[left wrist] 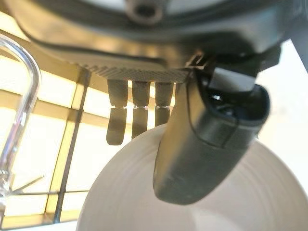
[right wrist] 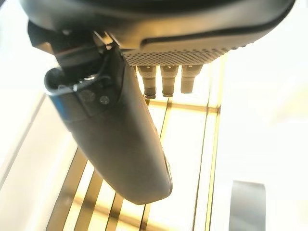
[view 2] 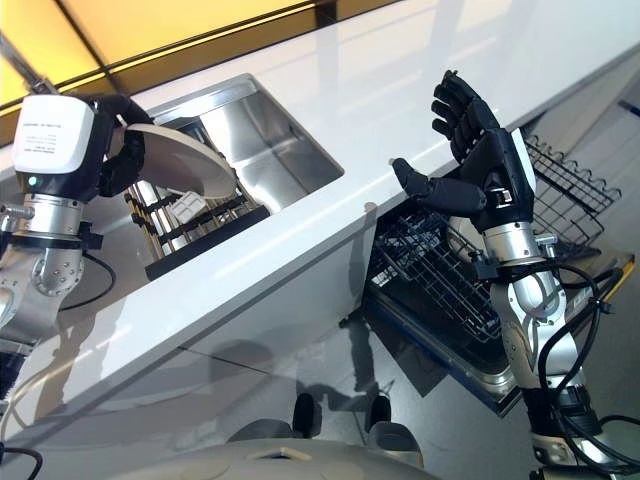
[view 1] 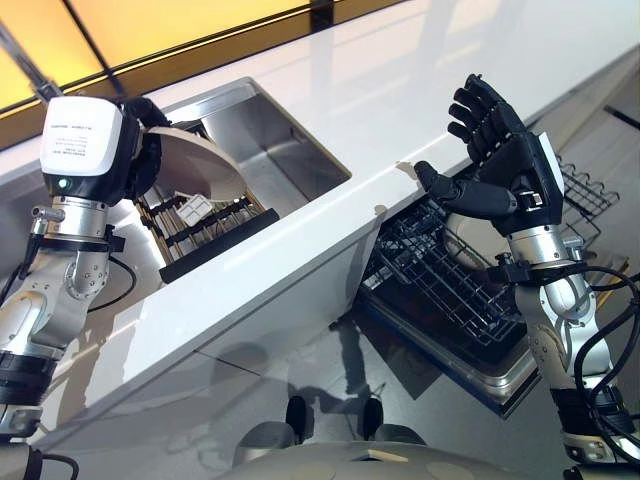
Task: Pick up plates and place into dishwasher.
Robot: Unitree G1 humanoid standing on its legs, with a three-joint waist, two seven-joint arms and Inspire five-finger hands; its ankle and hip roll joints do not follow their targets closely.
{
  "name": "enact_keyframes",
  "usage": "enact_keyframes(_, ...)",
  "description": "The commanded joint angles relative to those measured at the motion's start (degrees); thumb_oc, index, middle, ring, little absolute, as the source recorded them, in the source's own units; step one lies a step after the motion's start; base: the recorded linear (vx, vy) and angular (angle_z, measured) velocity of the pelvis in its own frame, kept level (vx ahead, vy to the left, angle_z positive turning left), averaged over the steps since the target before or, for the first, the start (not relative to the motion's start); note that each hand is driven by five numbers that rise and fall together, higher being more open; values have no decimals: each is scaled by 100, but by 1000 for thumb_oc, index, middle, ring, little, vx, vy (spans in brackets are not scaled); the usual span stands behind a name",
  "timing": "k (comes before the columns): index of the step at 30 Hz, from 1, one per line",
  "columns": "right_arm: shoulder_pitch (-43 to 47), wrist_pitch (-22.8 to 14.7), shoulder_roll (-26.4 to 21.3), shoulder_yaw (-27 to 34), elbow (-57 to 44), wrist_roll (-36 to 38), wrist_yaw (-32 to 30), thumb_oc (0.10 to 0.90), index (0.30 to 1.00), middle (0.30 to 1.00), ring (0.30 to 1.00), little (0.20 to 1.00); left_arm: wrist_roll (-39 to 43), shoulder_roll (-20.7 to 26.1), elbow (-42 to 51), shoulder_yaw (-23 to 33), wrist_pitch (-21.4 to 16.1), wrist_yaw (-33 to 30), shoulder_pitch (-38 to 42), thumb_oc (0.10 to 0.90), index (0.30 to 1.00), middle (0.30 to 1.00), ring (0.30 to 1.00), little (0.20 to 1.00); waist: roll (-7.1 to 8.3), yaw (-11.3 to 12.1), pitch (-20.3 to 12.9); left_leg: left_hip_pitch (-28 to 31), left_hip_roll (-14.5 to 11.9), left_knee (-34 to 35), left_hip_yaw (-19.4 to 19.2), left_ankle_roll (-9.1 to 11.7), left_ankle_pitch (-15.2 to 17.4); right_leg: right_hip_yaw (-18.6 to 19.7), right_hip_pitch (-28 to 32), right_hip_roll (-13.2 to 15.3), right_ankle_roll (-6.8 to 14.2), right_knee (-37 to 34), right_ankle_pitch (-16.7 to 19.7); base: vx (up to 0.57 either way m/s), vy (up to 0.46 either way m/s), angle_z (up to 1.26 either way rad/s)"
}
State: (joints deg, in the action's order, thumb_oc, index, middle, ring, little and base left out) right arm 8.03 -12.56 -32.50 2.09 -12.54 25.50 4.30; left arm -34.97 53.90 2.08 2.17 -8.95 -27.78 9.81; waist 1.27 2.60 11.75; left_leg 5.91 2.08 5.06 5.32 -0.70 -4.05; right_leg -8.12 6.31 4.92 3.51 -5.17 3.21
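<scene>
White plate (view 1: 195,165) pinched by left hand (view 1: 140,150).

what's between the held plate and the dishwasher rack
In the left eye view, the sink and a strip of white counter separate the plate from the rack.

eyes: head-high, looking down, share sink (view 1: 270,150) — wrists: very close, along each hand
</scene>
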Motion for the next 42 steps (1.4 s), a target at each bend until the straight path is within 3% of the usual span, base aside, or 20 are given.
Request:
enact_keyframes(1,813,-410,-258,-199,-846,-53,163,800,900,900,900,900,168,17,791,544,-512,-685,814,100,300,300,300,200,-199,-58,-662,64,201,-226,-272,-103,823,-233,-197,-478,-72,1095,-1171,-46,-179,19)
enact_keyframes(6,1149,-649,-243,-551,-866,-625,207,800,900,900,900,900,242,-246,874,305,-647,-589,978,100,300,300,300,200,-171,28,-668,-18,159,-274,-165,6,762,-324,-128,-538,-153,989,-1168,-37,-127,15)
enact_keyframes(11,1534,-455,-359,-916,-870,-1063,450,800,900,900,900,900,300,-457,880,80,-768,-504,1160,100,300,300,300,200,-147,82,-666,-112,128,-323,-115,115,696,-387,-84,-580,-217,870,-1134,-39,-88,11)
enact_keyframes(17,1833,-14,-360,-1273,-845,-627,865,800,900,900,900,900,107,-545,897,-132,-807,-544,1296,100,300,300,300,200,-140,85,-646,-202,113,-448,-148,183,705,-393,-64,-610,-260,746,-1071,-24,-41,0)
enact_keyframes(23,1875,343,-63,-1499,-788,53,1171,800,900,900,900,900,-147,-595,793,-385,-809,-714,1412,100,300,300,300,200,-164,48,-618,-229,75,-498,-212,208,706,-405,-88,-598,-275,791,-1092,-2,-2,-1)
enact_keyframes(28,1835,329,125,-1637,-688,130,1127,800,900,900,900,900,-202,-701,756,-670,-767,-756,1535,100,300,300,300,200,-186,-9,-617,-224,53,-501,-261,218,701,-378,-86,-597,-279,772,-1093,-3,-1,-1)
enact_keyframes(37,1729,453,446,-1698,-632,-71,412,800,900,900,900,900,-60,-1136,877,-1090,-1238,-589,1607,100,300,300,300,200,-210,-75,-588,-200,31,-532,-318,210,724,-320,-72,-605,-278,744,-1075,0,-6,-2)
enact_keyframes(38,1710,459,458,-1698,-634,-125,348,309,479,479,479,409,-1,-1158,907,-1098,-1303,-568,1593,100,300,300,300,200,-214,-76,-591,-200,31,-536,-318,209,726,-318,-73,-605,-277,746,-1076,0,0,0)
enact_keyframes(39,1687,440,454,-1699,-603,-189,232,100,300,300,300,200,25,-1211,975,-1133,-1418,-533,1575,100,300,300,300,200,-218,-81,-584,-203,34,-544,-313,204,731,-306,-73,-606,-279,742,-1076,0,0,0)
enact_keyframes(42,1625,395,456,-1636,-584,-187,-25,100,300,300,300,200,68,-1330,1148,-1181,-1706,-375,1538,100,300,300,300,200,-225,-96,-559,-213,42,-599,-298,198,754,-277,-74,-610,-290,756,-1079,0,0,0)
